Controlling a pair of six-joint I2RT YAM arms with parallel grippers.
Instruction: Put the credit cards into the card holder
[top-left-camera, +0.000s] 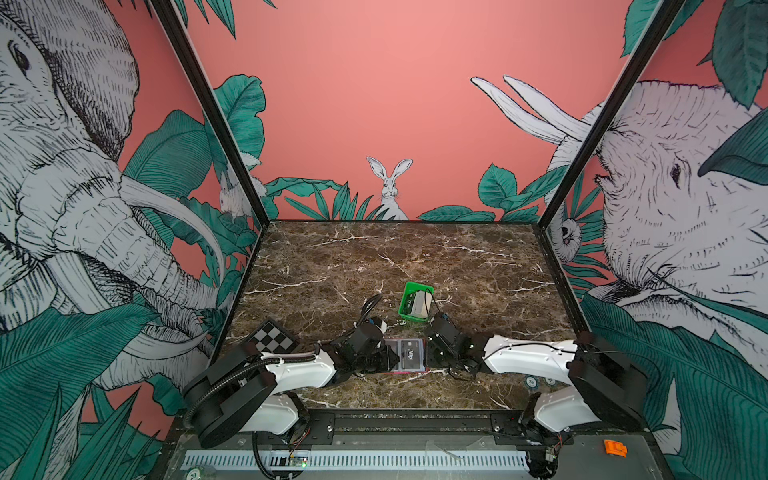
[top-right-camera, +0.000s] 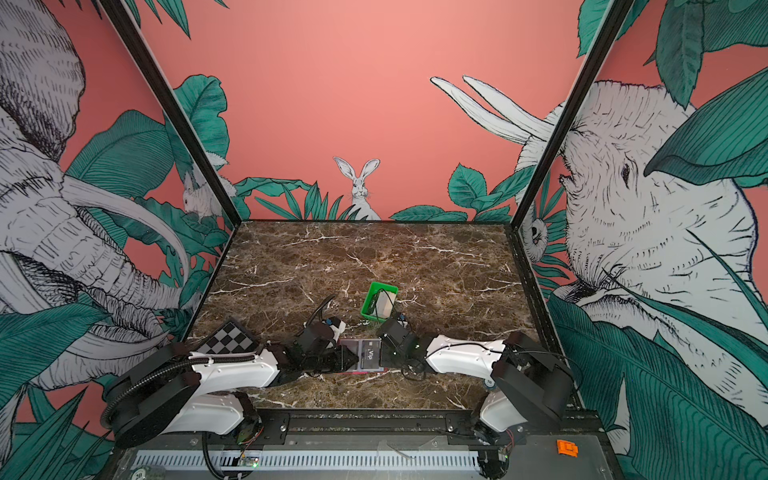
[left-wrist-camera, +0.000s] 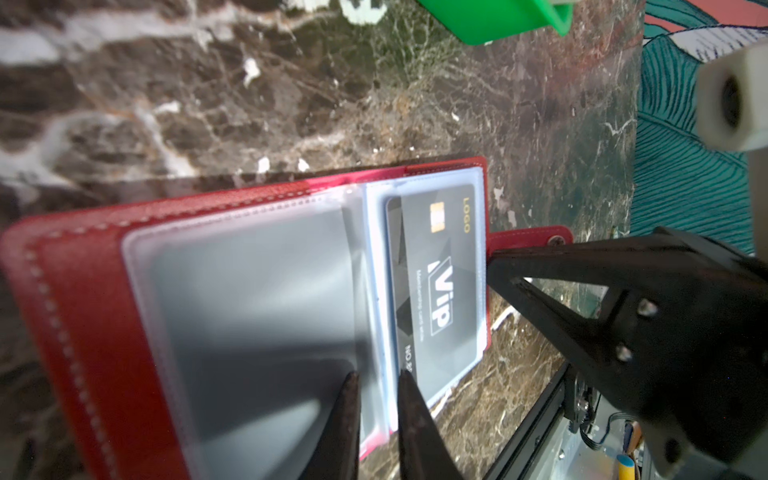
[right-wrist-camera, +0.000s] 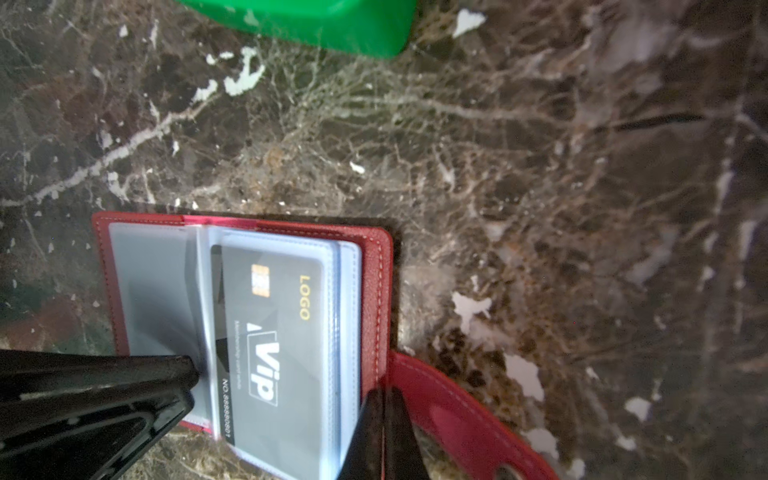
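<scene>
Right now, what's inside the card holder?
One dark VIP card in a clear pocket of the open holder. The facing pocket looks empty; pages underneath are covered.

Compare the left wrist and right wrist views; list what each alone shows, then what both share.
Only left wrist: the wall mural, the black edge rail.
Only right wrist: the card's whole number line, the tab's long curve.
Both: the open red card holder with a VIP card pocketed, green tray, marble table, left hand slightly open over the pocket leaves, shut right hand at the tab-side edge.
</scene>
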